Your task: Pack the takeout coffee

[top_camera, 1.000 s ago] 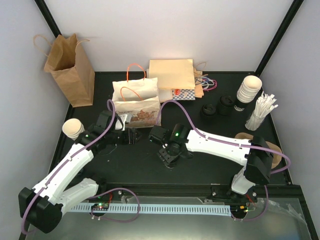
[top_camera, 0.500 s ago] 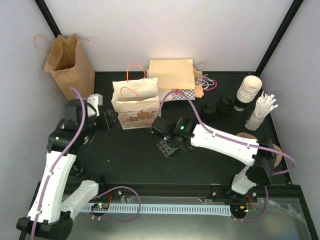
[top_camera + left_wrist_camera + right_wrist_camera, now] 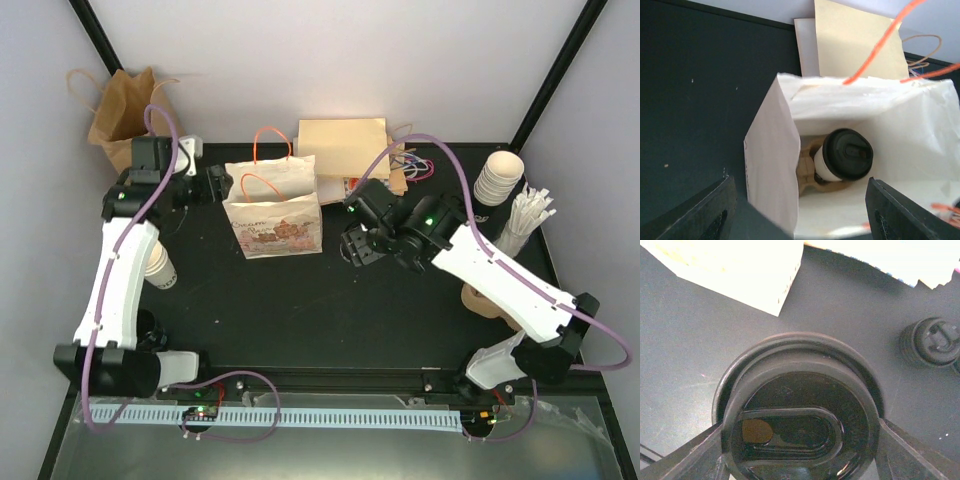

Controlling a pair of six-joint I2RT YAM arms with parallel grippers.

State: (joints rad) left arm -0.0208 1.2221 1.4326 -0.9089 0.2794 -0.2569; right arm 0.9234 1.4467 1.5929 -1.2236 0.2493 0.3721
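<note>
Bag mouth partly taken, table in front open
The white bag (image 3: 880,115) gapes under your left gripper (image 3: 800,212), whose fingers stand wide, but a lidded cup (image 3: 846,155) on its cardboard carrier (image 3: 807,172) fills the middle and orange handles (image 3: 880,45) cross above; some room shows right of it. Bare black table (image 3: 300,300) lies open between the bag and your right gripper (image 3: 358,245), clamped on a loose black lid (image 3: 800,410); a stack of lids (image 3: 932,342) stands near
</note>
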